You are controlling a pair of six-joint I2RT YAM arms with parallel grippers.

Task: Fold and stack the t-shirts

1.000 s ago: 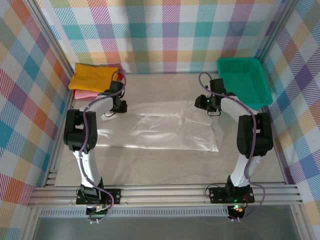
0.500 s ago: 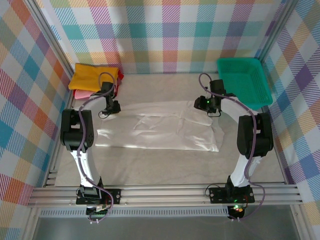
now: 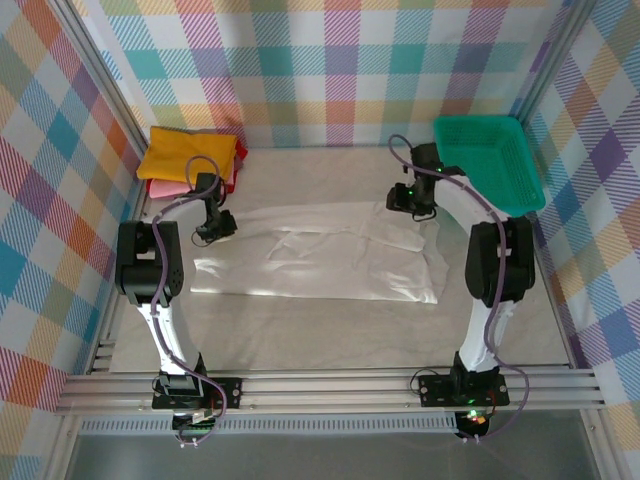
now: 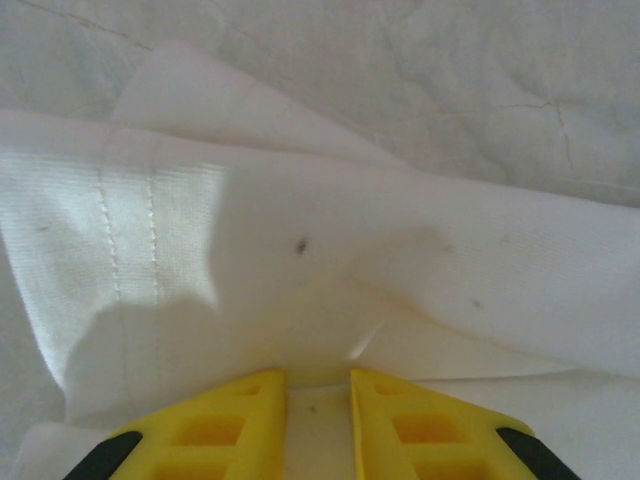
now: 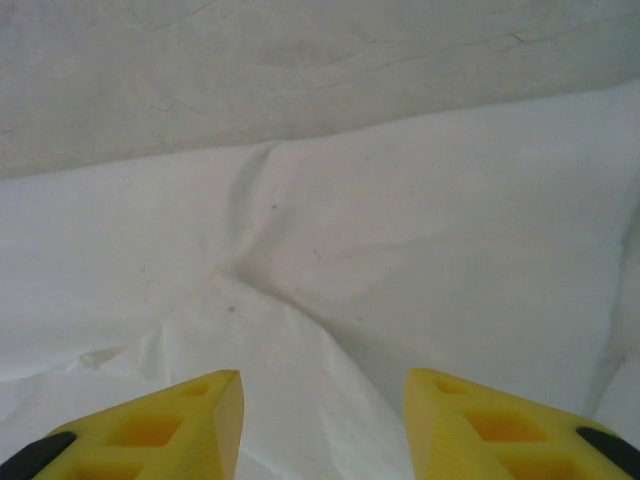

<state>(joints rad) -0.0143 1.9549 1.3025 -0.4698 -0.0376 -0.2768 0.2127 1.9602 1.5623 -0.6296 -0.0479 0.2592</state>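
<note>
- The left gripper (image 4: pixel 318 378) has its 2 yellow fingers (image 4: pixel 215 425) drawn almost together, leaving only a narrow slot. White cloth sits in that slot, so it is pinching an edge of the white t-shirt (image 3: pixel 320 262).
- Just ahead of those fingers the cloth rises in a soft fold. A double-stitched hem runs down it on the left side of the left wrist view.
- The right gripper (image 5: pixel 322 380) stands with its jaws well apart and nothing between them. A wrinkled part of the same shirt lies below the gap.
- In the top view the left gripper is at the shirt's far left corner and the right gripper is at its far right corner.
- The white t-shirt lies spread across the middle of the table (image 3: pixel 330 335), its long side running left to right between the 2 arms, with creases toward its right end.
- The folded shirts are stacked in the far left corner. The mustard-yellow t-shirt (image 3: pixel 185 153) is on top, the pink t-shirt (image 3: pixel 160 187) shows at the near left edge, and the red t-shirt (image 3: pixel 233 172) shows at the right edge.
- The green basket (image 3: pixel 487 158) stands in the far right corner, well apart from the stack and near the right gripper.
- Plaid walls (image 3: pixel 330 70) enclose the table on 3 sides.
</note>
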